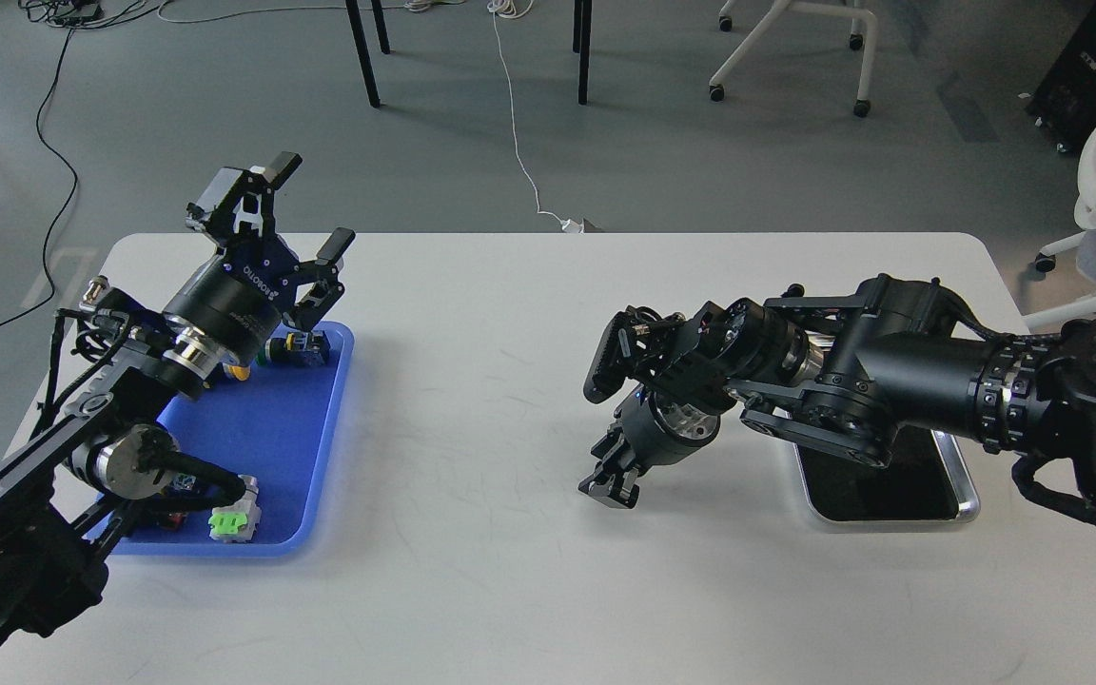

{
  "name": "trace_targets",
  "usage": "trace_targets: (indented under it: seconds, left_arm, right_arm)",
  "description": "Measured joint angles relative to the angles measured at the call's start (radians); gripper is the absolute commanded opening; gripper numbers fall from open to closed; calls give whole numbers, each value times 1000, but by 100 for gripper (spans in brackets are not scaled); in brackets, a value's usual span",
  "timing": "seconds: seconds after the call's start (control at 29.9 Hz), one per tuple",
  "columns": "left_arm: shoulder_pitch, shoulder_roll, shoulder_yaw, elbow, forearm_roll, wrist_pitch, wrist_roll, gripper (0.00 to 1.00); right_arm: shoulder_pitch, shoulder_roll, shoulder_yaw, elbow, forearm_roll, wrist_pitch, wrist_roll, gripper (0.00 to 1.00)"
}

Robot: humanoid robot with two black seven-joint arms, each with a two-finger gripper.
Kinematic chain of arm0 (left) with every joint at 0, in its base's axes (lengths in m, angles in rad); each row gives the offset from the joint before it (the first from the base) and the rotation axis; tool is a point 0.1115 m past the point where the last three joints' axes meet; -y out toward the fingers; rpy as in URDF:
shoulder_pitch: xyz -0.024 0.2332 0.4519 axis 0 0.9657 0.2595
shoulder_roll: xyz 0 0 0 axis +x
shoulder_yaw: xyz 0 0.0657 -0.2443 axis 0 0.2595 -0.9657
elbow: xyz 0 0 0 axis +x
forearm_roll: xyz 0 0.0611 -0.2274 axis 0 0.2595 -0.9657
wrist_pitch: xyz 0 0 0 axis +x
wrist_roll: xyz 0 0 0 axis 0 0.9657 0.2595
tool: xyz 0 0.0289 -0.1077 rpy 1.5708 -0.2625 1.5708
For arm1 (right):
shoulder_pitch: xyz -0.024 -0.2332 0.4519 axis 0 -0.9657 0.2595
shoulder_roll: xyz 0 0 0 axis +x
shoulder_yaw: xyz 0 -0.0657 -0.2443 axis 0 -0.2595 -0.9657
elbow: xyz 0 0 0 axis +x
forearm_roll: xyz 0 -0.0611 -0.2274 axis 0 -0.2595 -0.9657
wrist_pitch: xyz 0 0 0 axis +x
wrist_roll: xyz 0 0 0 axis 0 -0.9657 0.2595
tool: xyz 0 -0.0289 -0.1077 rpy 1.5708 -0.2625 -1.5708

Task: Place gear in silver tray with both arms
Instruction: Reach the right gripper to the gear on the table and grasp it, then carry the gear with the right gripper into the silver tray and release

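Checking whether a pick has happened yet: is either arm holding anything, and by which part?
Right gripper holds the gear in its partly closed jaws; left gripper has open, empty jaws.

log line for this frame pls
left gripper open above blue tray | right gripper partly closed on gear, low over table | silver tray under right arm, no gear seen in it

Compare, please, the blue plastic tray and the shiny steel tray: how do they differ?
The blue plastic tray lies at the table's left and holds several small parts; the shiny steel tray lies at the right, largely hidden under the right arm, its visible dark bottom bare. Both are rectangular with rounded corners.
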Motion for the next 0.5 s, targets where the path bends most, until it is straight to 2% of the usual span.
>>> trace_targets:
  seconds: [0.2, 0.5]
  left_arm:
    - [0, -1, 0, 0, 0, 0, 1, 98]
    - [0, -3, 0, 0, 0, -1, 2, 98]
  right_arm:
    - [3, 1, 0, 2, 0, 0, 2, 23]
    - [13, -8, 0, 1, 2, 2, 0, 21]
